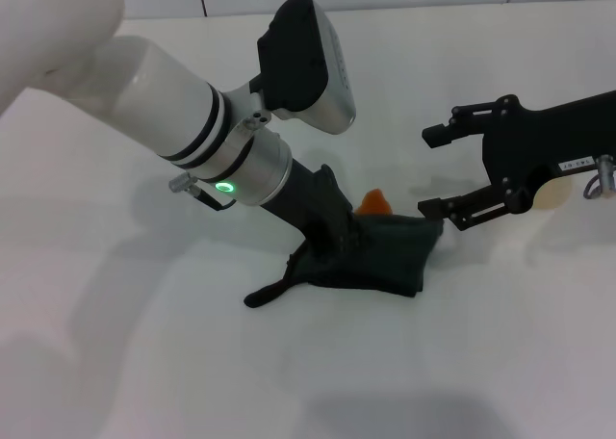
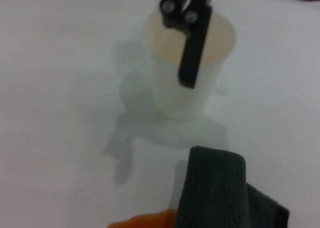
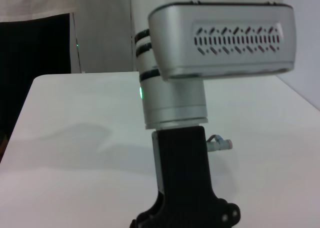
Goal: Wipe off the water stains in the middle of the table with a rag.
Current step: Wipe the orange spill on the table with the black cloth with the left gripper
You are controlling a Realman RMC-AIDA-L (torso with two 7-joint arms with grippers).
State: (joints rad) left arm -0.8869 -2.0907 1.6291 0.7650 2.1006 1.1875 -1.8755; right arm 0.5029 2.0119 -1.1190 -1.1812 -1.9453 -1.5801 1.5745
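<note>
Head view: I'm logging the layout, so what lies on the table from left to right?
Rag's strap tail → left gripper pressing on the rag → orange object → right gripper → cup.

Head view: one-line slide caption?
Left hand presses the rag beside the orange object; open right hand hovers nearby.

Soft, napped cloth rag [image 1: 385,256]; smooth matt table [image 1: 144,343]; cup [image 2: 187,63] perhaps paper.

We count one dark rag [image 1: 371,256], one orange object [image 1: 374,202], one white paper cup [image 2: 187,68], two grippers, left [image 1: 332,232] and right [image 1: 438,169], one white tabletop [image 1: 115,314].
</note>
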